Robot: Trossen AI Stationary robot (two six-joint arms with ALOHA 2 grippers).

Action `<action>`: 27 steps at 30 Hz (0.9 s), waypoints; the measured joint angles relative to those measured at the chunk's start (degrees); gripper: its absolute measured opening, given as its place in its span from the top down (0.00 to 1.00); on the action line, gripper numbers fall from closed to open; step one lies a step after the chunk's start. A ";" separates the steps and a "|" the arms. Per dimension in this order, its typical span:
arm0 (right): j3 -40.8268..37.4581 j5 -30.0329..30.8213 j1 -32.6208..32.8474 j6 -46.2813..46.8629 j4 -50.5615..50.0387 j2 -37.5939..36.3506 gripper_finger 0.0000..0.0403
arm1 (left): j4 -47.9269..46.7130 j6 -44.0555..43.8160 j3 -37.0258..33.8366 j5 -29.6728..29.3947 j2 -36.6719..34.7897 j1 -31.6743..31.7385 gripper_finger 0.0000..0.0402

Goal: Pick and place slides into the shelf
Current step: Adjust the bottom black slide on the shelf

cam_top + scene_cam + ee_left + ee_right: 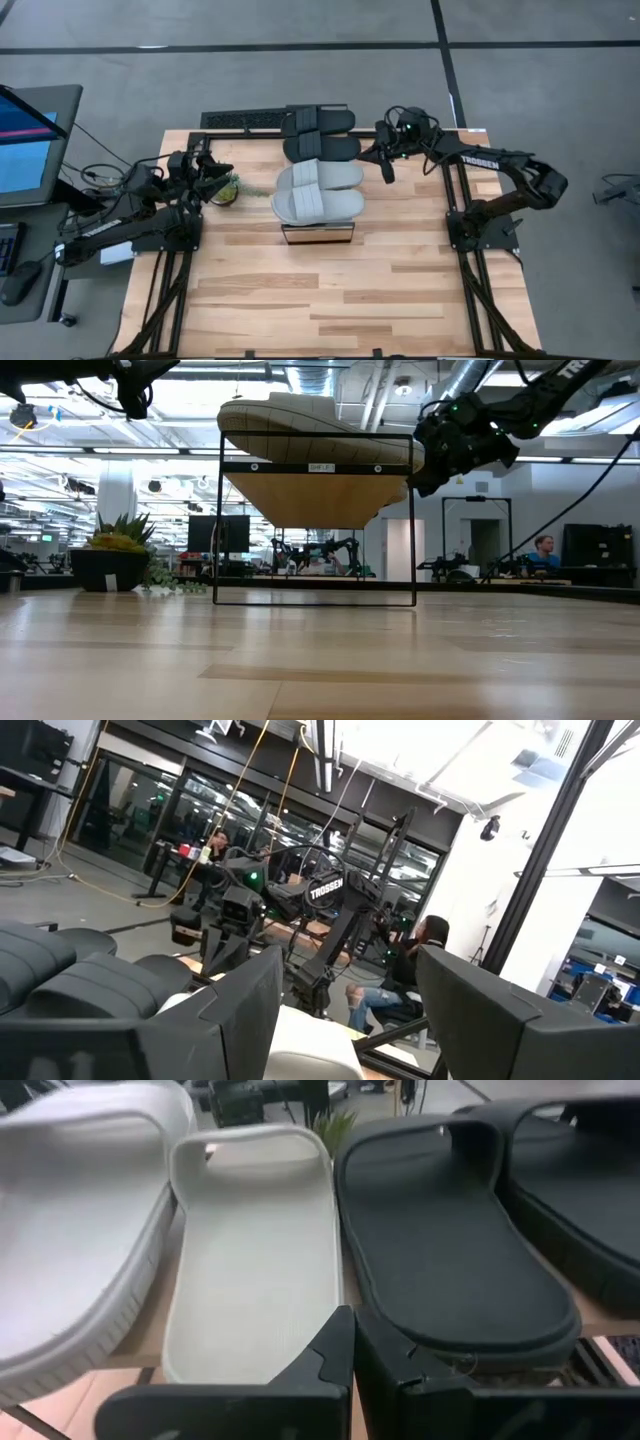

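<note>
The left gripper [222,180] hovers over the bench [330,300] with its fingers spread apart and empty, a small potted plant [229,190] right by its fingertips. To its right, well apart, stands the shelf [318,234] carrying all four slides in a row: two pale grey-green slides [318,190] nearer the front, two black slides [322,135] behind them. Just beyond the slides' ends hangs the right gripper [388,170], fingers pressed together on nothing, pointing at the seam between a pale slide and a black one.
</note>
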 joint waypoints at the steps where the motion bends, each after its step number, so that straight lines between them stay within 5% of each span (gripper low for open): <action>1: 0.28 -0.13 0.00 -0.33 -0.82 0.37 1.00 | 0.00 -0.12 0.00 -0.01 0.00 0.00 0.45; 27: 0.57 -1.21 -2.41 -2.96 -0.37 1.61 1.00 | -0.04 -0.16 0.02 -0.03 0.00 0.00 0.45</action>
